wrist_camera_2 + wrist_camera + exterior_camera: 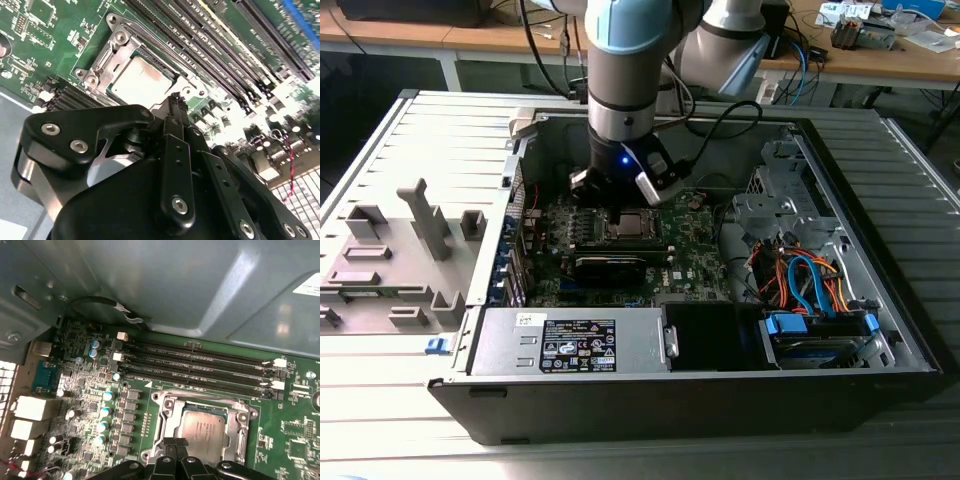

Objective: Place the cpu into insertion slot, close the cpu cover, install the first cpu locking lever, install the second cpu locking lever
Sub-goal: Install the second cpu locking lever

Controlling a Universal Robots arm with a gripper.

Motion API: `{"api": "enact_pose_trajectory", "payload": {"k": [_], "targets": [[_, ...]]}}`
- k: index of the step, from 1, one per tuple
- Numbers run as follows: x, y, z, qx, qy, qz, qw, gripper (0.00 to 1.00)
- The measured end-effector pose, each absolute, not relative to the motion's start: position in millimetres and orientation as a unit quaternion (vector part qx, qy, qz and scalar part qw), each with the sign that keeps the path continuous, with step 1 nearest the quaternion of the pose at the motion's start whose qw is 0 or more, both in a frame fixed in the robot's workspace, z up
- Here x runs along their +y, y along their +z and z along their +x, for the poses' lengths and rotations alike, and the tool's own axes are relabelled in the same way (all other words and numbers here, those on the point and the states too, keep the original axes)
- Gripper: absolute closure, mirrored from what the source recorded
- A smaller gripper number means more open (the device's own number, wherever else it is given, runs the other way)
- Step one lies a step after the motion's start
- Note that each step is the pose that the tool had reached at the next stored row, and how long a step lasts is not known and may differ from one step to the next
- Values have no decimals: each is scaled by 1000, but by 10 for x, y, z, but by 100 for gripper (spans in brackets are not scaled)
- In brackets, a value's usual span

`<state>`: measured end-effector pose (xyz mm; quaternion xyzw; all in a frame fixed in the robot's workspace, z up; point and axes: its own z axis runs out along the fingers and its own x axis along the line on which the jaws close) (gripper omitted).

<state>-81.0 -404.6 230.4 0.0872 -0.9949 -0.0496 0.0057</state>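
gripper (pixel 624 196) low over cpu (pixel 629 224), seemingly seated

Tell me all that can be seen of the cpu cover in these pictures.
The cpu cover is a thin silver-grey frame that looks like metal, with a square cut-out centre. It lies flat and closed over the insertion slot, and the cpu shows through the opening. Screws sit at its corners in both wrist views. Green circuit board surrounds it, with long black slots beside it. The gripper hovers at one edge; whether it touches cannot be told.
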Motion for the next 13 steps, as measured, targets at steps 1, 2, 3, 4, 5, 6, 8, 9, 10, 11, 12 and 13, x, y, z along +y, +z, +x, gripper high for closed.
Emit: {"api": "enact_pose_trajectory", "payload": {"k": [1,2,3,4,5,6,8,9,10,11,12,13], "targets": [[-4040,2328,-809,-995,-46,87,6,89],[-4036,2362,-808,-995,-42,87,6,89],[-4029,2416,-806,-995,-37,87,7,89],[-4022,2482,-804,-996,-31,87,8,89],[-4020,2512,-804,-996,-29,87,8,89],[-4018,2557,-803,-996,-26,87,8,89],[-4017,2581,-803,-996,-20,87,9,89],[-4017,2582,-803,-996,-20,87,9,89],[-4017,2582,-803,-996,-19,87,9,89],[-4017,2582,-803,-996,-19,87,9,89],[-4016,2582,-803,-996,-19,87,9,89],[-4017,2582,-803,-996,-19,87,9,89]]}}
